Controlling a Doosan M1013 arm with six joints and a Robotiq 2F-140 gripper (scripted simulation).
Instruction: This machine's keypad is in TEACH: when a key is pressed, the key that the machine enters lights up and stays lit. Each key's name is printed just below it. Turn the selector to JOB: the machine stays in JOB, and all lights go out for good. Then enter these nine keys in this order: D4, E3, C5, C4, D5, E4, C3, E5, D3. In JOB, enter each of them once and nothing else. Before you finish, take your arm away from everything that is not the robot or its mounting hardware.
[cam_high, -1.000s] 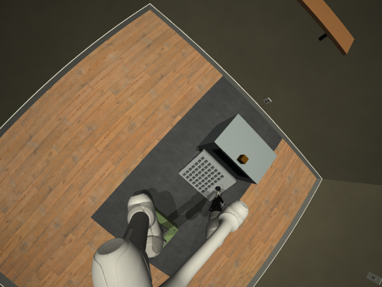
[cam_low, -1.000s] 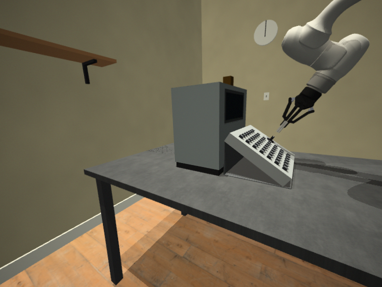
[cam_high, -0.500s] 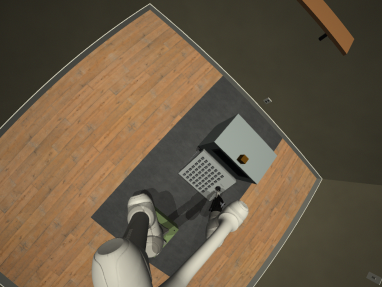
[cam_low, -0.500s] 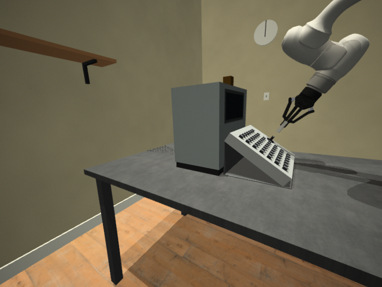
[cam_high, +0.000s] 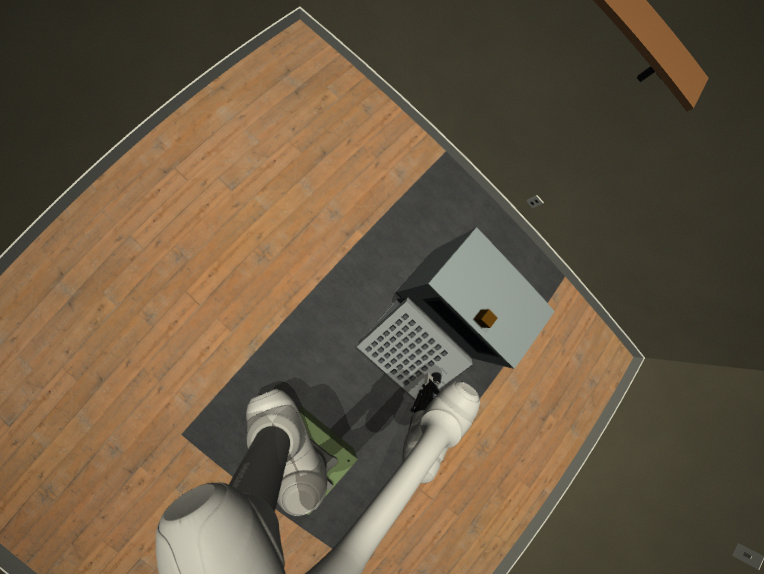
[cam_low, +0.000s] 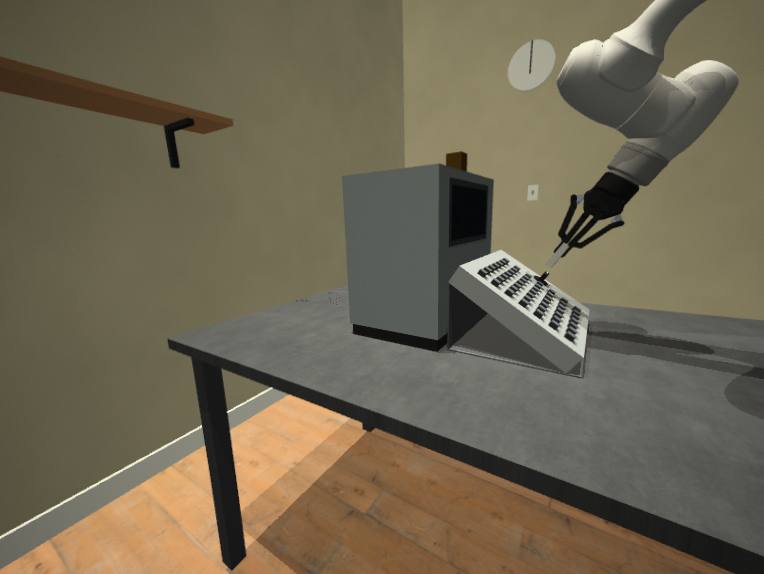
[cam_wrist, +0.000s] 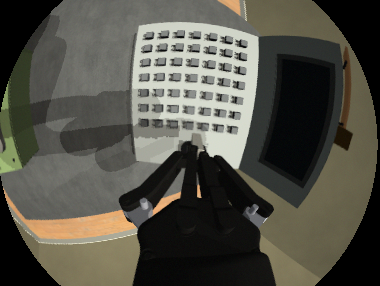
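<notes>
Claw (cam_high: 435, 377) (cam_low: 550, 265) (cam_wrist: 195, 140) closed, pointed down at sloped keypad (cam_high: 412, 341) (cam_low: 523, 294) (cam_wrist: 195, 80); 1 dark-screened machine (cam_high: 491, 296) (cam_low: 395, 253) (cam_wrist: 302, 120) beside

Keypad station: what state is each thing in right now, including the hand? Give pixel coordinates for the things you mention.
Hand (cam_high: 439, 371) (cam_low: 551, 262) (cam_wrist: 195, 140): closed, nothing between its fingers, right at the selector.
Selector knob (cam_high: 436, 377) (cam_low: 542, 278) (cam_wrist: 187, 147): setting unreadable, partly hidden in the wrist view.
Keys (cam_high: 405, 316) (cam_low: 494, 267) (cam_wrist: 191, 78): none visibly lit.
Keypad panel (cam_high: 457, 361) (cam_low: 515, 310) (cam_wrist: 227, 154): sloped.
Screen (cam_low: 469, 212) (cam_wrist: 302, 117): dark.
Brown block (cam_high: 487, 318) (cam_low: 455, 161) (cam_wrist: 343, 138): resting on the machine cabinet (cam_high: 494, 277) (cam_low: 395, 253) (cam_wrist: 272, 170).
</notes>
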